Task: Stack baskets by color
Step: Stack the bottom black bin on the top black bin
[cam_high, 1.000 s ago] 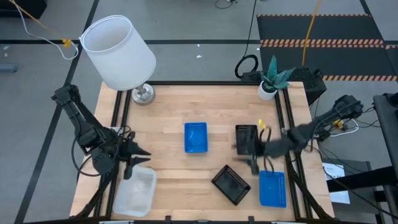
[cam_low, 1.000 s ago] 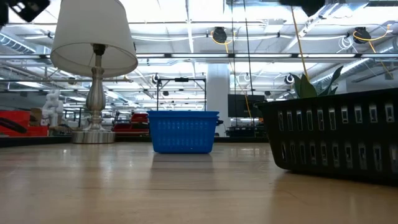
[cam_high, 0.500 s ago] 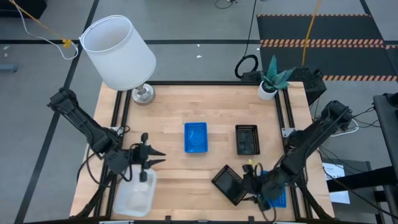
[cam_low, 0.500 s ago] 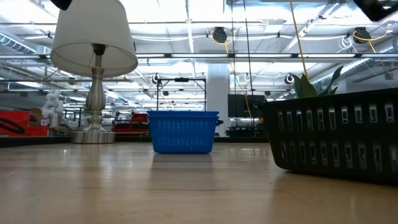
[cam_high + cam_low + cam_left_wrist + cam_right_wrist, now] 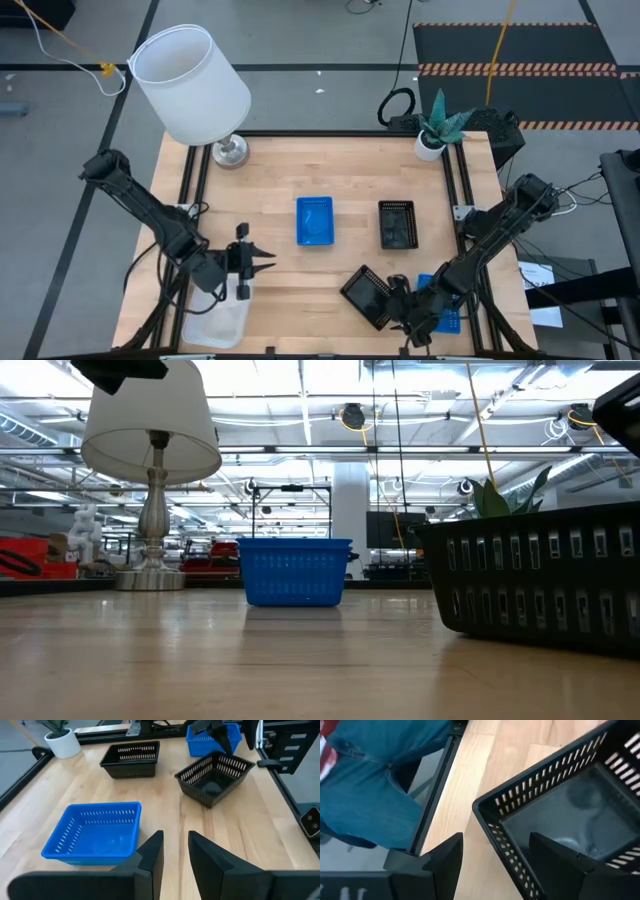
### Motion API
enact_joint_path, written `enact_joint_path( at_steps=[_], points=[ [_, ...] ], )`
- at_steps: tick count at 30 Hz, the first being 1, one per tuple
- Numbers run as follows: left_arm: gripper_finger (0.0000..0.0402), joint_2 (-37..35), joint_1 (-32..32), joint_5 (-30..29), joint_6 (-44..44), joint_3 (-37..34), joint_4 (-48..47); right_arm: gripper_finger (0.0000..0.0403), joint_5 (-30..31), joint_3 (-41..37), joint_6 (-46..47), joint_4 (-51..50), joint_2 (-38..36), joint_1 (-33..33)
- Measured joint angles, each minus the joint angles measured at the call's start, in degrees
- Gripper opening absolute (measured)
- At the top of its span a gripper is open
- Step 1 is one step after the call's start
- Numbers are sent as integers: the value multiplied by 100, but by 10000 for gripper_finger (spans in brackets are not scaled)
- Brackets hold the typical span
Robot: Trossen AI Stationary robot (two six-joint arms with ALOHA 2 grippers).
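A blue basket (image 5: 314, 220) and a black basket (image 5: 396, 223) rest flat at mid-table. A second black basket (image 5: 368, 295) sits turned askew near the front edge, beside another blue basket (image 5: 445, 308) that my right arm partly hides. A clear basket (image 5: 215, 318) lies at the front left. My right gripper (image 5: 495, 870) is open over the askew black basket's near wall (image 5: 492, 832), one finger outside it and one above its inside. My left gripper (image 5: 175, 851) hovers narrowly open with nothing between its fingers, left of the middle blue basket (image 5: 95, 830).
A lamp with a white shade (image 5: 190, 85) stands at the back left, and a potted plant (image 5: 437, 128) at the back right. A person's leg in blue jeans (image 5: 370, 785) shows beyond the table's front edge. Bare wood lies between the baskets.
My right gripper has swung from beside the far black basket toward the table's near edge and down, tipping to point more steeply, and now stands over the askew black basket. My left gripper has moved toward the table's middle, sunk a little and rolled. No basket has moved.
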Motion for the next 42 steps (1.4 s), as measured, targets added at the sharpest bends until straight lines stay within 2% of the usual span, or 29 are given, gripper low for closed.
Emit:
enact_joint_path(
  at_steps=[7,11,30,42],
  points=[
    [93,40,199,-1,29,0,238,220,9,0,-588,-14,47,0],
    [93,40,282,-3,36,0,265,200,-2,0,-874,-2,42,-2],
    [93,38,382,0,269,0,389,10,-175,-2,-1153,-214,341,13],
    [93,38,382,4,239,-2,439,7,-167,10,-1229,-74,159,11]
  ],
)
